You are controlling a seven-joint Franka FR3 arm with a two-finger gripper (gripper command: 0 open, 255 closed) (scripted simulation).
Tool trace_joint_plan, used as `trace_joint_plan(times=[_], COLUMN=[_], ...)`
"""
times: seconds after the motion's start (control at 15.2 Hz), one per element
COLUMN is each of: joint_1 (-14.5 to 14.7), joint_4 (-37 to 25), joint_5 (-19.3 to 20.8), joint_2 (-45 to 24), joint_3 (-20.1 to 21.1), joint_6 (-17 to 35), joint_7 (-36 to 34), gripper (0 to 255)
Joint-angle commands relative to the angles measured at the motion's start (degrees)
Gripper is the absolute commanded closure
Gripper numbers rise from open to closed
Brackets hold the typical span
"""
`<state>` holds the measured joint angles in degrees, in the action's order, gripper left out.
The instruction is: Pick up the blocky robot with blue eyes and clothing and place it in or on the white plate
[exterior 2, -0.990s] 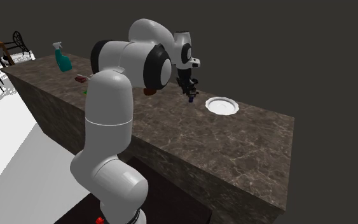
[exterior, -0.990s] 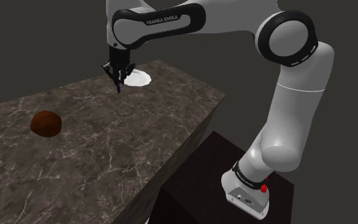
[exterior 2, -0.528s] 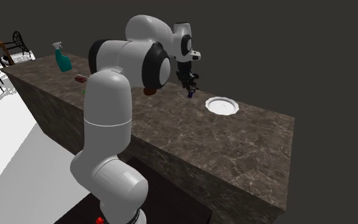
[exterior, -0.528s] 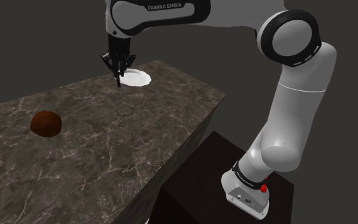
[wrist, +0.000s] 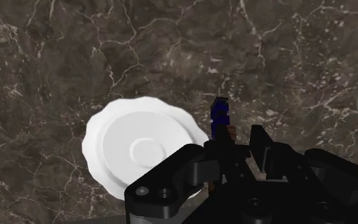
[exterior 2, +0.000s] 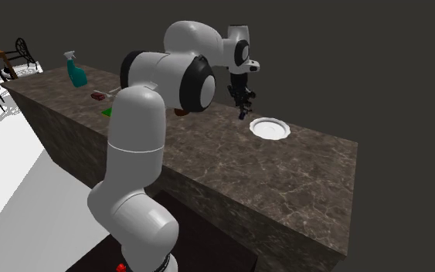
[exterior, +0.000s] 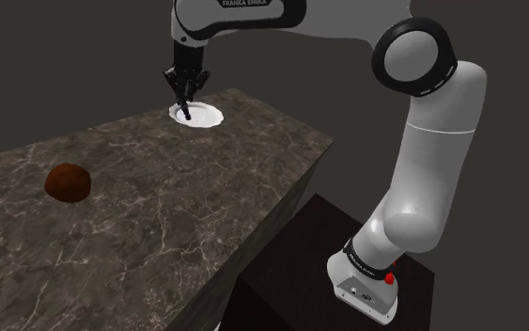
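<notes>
Claw [exterior: 185,102] clamps one blue blocky robot [wrist: 219,114] near one white plate [wrist: 139,127]; one brown lump [exterior: 68,181] lies apart.

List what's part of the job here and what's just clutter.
Job: blue blocky robot, clasped in the claw; white plate.
Clutter: brown round lump; teal spray bottle; small red item near the bottle.
</notes>
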<state>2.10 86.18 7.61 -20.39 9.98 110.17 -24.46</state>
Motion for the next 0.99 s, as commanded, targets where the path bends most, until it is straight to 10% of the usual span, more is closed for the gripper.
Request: trace_joint_plan(times=[0.0, 0.53, 0.92], joint_1=[-1.37, -6.42, -6.58], joint_4=[-2.34, -15.47, -11.14], joint_5=[-0.18, -0.82, -0.67], joint_2=[-1.53, -10.24, -10.42], joint_3=[-0.68, -2.94, -3.00], joint_6=[-0.62, -4.50, 0.00], joint_7=[2.32, 10.61, 10.28], gripper=[255, 255, 255])
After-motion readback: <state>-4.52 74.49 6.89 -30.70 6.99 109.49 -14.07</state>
